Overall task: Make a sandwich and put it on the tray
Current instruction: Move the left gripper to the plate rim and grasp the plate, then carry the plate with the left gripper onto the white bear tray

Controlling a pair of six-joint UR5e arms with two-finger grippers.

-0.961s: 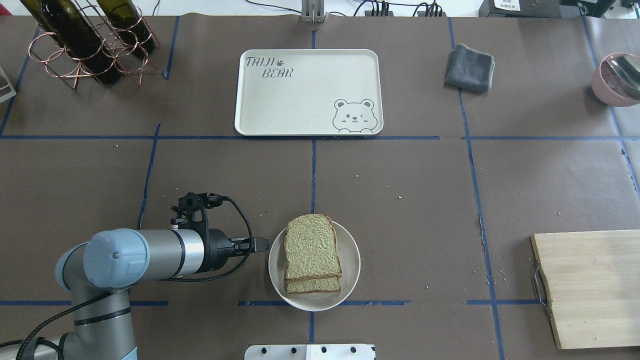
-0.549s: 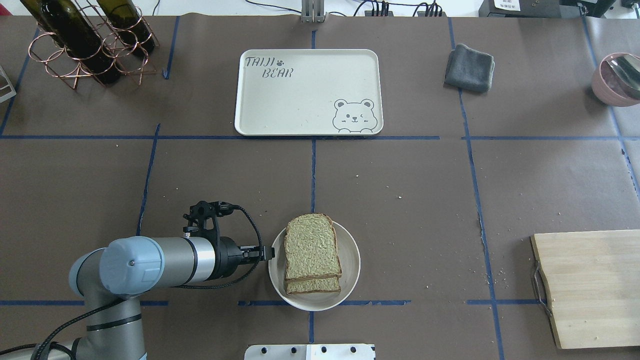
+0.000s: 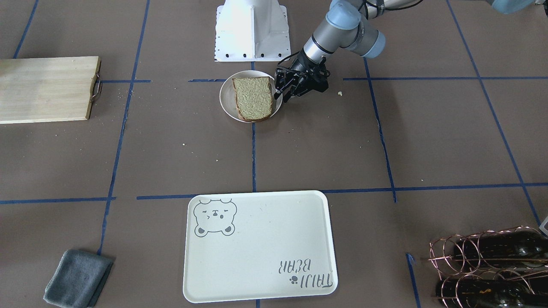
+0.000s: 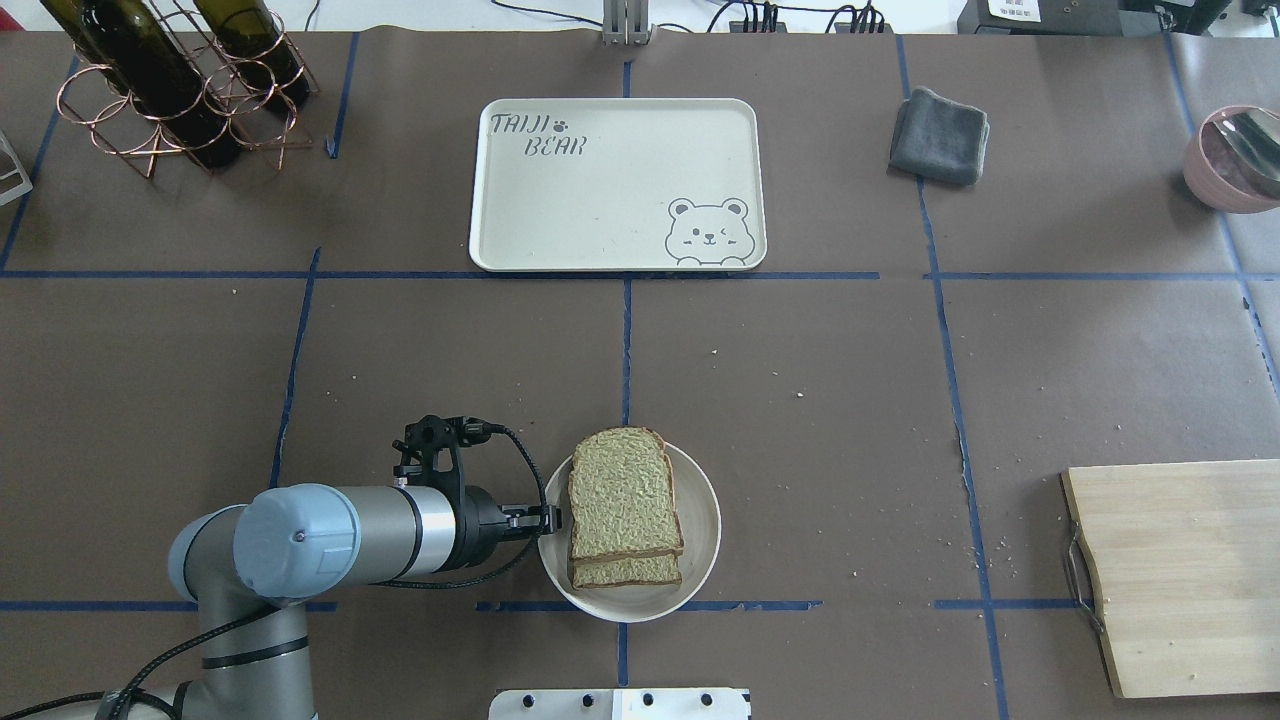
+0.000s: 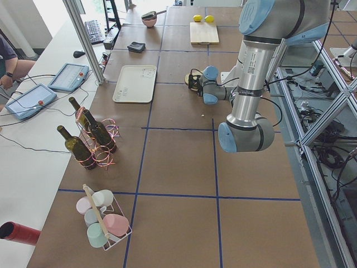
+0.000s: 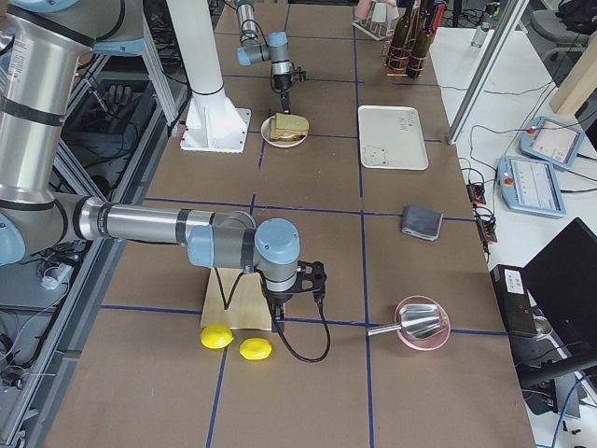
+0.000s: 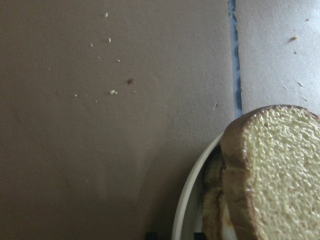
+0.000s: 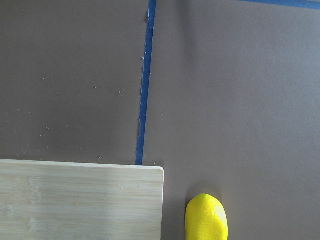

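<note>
While the big brown table (image 4: 850, 400) lies quiet, the left arm (image 4: 330, 535) reaches in low from the lower left of the overhead view, stretched flat toward the middle, and I'd say it comes in sideways because it is after a rim, not the food. Up at the top centre sits the tray (image 4: 600, 190), cream with its bear face, bare and waiting, well apart from everything the arm is near. The wooden cutting board (image 4: 1190, 580) fills the lower right corner, out of play as far as I can judge. Now the small round plate (image 4: 705, 520), lower centre: on it rests the sandwich (image 4: 622, 490), two crusted slices stacked, the top one slid a little off the lower, and I can't make out the filling between them. So the build looks done, and my guess is the plate serves as the carrier to the tray. The left claw (image 4: 548, 518) is right at the plate's left edge; in its wrist view two dark tips stand apart either side of the rim, closing, not yet pinching. The right claw (image 6: 284, 299) hangs by the board's corner in the right side view, parked I think; parted or clenched, I cannot tell. Beside that corner lies a lemon (image 8: 206, 217). Crumbs (image 7: 113, 92) speckle the paper.
</note>
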